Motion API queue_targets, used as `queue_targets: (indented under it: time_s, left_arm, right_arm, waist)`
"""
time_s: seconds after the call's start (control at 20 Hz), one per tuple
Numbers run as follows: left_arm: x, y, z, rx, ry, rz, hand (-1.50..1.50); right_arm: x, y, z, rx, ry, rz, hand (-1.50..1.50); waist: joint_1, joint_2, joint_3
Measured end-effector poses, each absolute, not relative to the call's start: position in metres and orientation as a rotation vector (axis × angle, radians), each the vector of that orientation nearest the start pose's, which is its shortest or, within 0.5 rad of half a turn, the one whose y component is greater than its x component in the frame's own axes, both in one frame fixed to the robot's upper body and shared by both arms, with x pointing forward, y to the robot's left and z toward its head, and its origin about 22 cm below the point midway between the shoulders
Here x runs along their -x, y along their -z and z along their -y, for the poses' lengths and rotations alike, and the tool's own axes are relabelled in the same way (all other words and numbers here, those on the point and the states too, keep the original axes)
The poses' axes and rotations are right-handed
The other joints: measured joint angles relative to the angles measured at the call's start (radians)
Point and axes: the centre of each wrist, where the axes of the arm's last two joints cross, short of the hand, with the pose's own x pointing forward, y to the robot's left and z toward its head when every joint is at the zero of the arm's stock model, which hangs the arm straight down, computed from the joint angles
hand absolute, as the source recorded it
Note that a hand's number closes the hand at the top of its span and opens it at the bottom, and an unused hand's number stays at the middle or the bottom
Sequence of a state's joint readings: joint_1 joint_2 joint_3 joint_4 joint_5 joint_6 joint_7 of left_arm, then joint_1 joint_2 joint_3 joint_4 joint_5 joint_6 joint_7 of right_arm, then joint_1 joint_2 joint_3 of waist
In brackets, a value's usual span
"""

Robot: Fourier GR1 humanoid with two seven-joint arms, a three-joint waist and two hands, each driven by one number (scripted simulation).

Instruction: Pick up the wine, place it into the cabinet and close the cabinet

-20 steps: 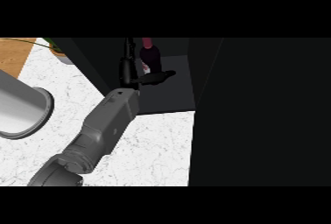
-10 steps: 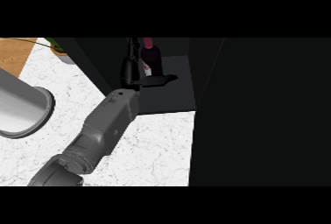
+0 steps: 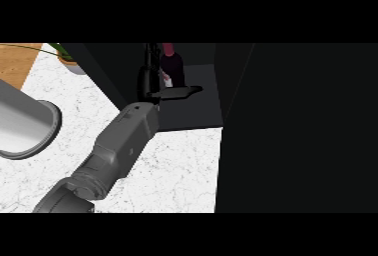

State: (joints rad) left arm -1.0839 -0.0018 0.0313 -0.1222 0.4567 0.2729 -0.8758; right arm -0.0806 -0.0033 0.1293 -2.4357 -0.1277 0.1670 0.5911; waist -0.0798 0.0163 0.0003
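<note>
Wine (image 3: 173, 61): dark bottle with a reddish neck and a small white label (image 3: 168, 80) low on its side. It's standing inside the cabinet (image 3: 196, 107), toward the back, on the dark shelf floor.
Cabinet: open and black inside, so the bottle's edges kinda melt into it. A big dark panel (image 3: 295, 125) fills the whole right side of the view.
Left hand (image 3: 155, 84): up inside the cabinet, right at the bottle's left side and base.
Fingers (image 3: 150, 65): look straight, running up along the left of the bottle, not wrapped round it as far as I can see. Can't tell if they actually touch the glass, it's black on black in there.
Thumb (image 3: 181, 92): stuck out sideways to the right, lying across just in front of the bottle's bottom end.
Forearm (image 3: 122, 145): grey, comes in from the lower left and angles up and right across the counter (image 3: 177, 165) to the cabinet's front edge.
Counter: white and speckled.
Other stuff: grey cylinder (image 3: 22, 125) at the left edge, plant pot (image 3: 74, 65) up in the top left corner, both well apart from the hand.
</note>
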Motion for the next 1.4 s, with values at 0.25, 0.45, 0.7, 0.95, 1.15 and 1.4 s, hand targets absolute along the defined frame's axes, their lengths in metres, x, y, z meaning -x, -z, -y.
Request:
queue_targets:
  time_s: [0.25,0.45,0.7,0.95,1.15,1.4]
  left_arm:
    - [-0.417,-0.003,-0.113,0.029,-0.151,1.922,-1.5]
    - [-0.414,0.001,-0.113,0.056,-0.165,1.919,-1.5]
    - [-0.399,0.017,-0.114,0.053,-0.186,1.889,-1.5]
    - [-0.368,0.034,-0.101,0.058,-0.185,1.86,-1.5]
    - [-0.341,0.032,-0.08,0.068,-0.167,1.864,-1.5]
    - [-0.298,0.03,-0.058,0.104,-0.16,1.876,-1.5]
  right_arm:
    - [-0.161,-0.196,0.201,-0.303,-0.301,1.906,-1.5]
    - [-0.161,-0.199,0.199,-0.307,-0.302,1.904,-1.5]
    - [-0.161,-0.201,0.199,-0.294,-0.296,1.902,-1.5]
    - [-0.159,-0.2,0.2,-0.278,-0.282,1.894,-1.5]
    - [-0.158,-0.2,0.206,-0.243,-0.265,1.896,-1.5]
    - [-0.155,-0.198,0.208,-0.226,-0.257,1.892,-1.5]
  waist:
    - [0.002,-0.004,-0.001]
    - [0.004,-0.009,-0.001]
    - [0.015,-0.016,-0.001]
    - [0.037,-0.021,-0.001]
    - [0.058,-0.022,0.0]
    - [0.072,-0.022,0.0]
